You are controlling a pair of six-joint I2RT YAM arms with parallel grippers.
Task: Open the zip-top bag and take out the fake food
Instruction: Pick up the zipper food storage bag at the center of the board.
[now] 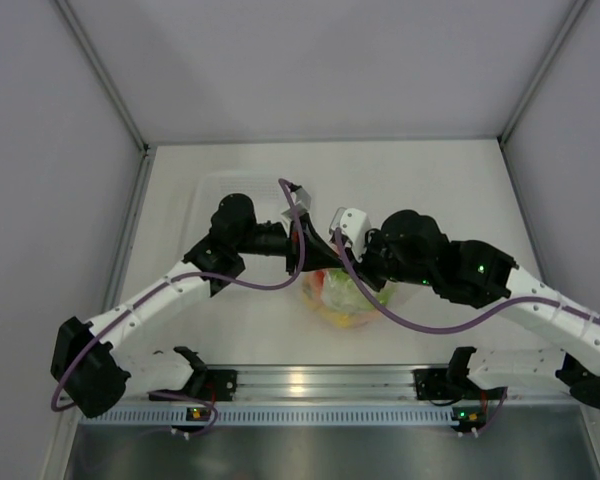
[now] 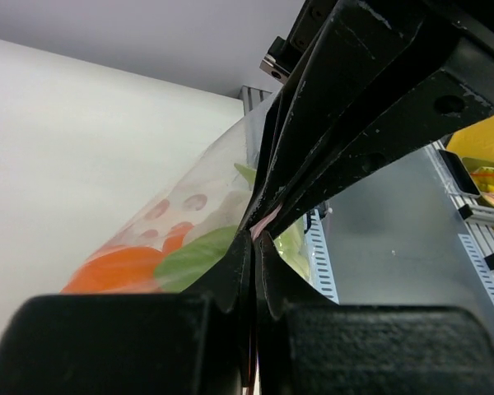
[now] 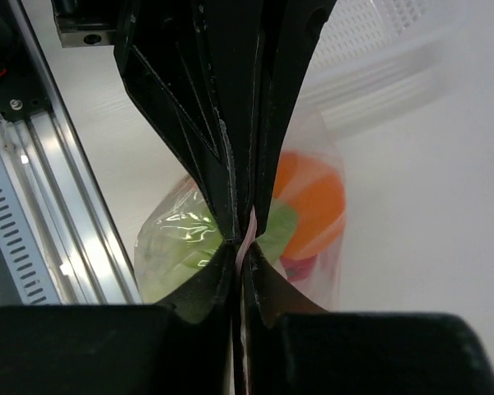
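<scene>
jaws of the left gripper (image 2: pixel 255 239) are pressed together on the pink zip strip (image 3: pixel 249 234) of the zip-top bag (image 1: pixel 345 298), and those of the right gripper (image 3: pixel 243 251) are closed on the same strip from the opposite side. the bag is held between the two arms near the middle of the worktop (image 1: pixel 430 190), just ahead of the aluminium rail (image 1: pixel 320 382); whether its bottom rests on the surface cannot be told. the fake food (image 3: pixel 317 202) is seen inside through the film: an orange piece and a green leaf.

the mouth is judged not yet opened. if both lips of the strip are pinched by each gripper, a pull apart would only stretch or tear the film and the zip would not part. thin, slick plastic could also slip from one pinch, and the loaded bag would then swing or drop from the other. a sudden opening could spill the pieces, which look round enough to roll.

the worktop is plain white and matt, enclosed by pale grey walls (image 1: pixel 330 60); a translucent tray (image 3: pixel 395 62) lies beyond the bag.
</scene>
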